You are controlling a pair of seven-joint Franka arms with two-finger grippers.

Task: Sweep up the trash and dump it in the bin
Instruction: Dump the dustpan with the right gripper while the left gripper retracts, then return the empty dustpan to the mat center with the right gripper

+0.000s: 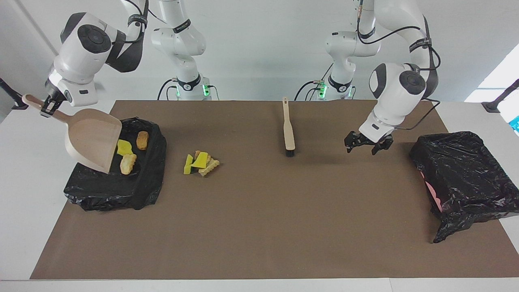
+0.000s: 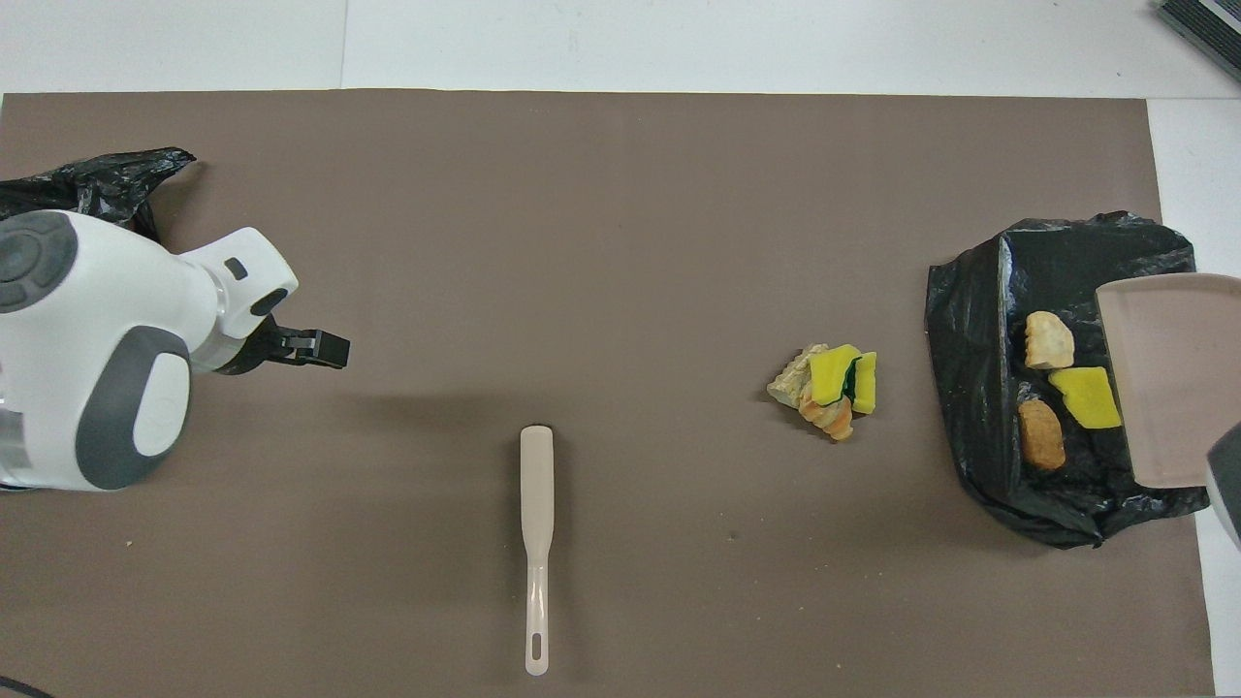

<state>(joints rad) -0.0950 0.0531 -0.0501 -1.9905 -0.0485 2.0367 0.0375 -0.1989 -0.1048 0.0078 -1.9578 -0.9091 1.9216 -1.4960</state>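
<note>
From the facing camera I see my right hand (image 1: 49, 106) clamped on the handle of the beige plastic dustpan (image 1: 92, 138), which it holds tipped steeply over the black-bagged bin (image 1: 121, 186) at the right arm's end of the table (image 1: 16, 202). Three trash scraps (image 1: 129, 152) lie inside that bin, while a small pile of yellow sponge and tan bread-like scraps (image 1: 200, 163) sits on the brown mat (image 1: 259, 227) beside it. My left hand (image 1: 363, 143) hangs over the mat with fingers apart, holding nothing, near a second black-bagged bin (image 1: 466, 178). The beige long-handled brush (image 1: 288, 130) lies flat on the mat. From overhead, the brush (image 2: 535, 543) lies well apart from my left hand (image 2: 320, 347), and the pile (image 2: 829, 391) rests just beside the bin (image 2: 979, 388) holding the dumped scraps (image 2: 1062, 393).
</note>
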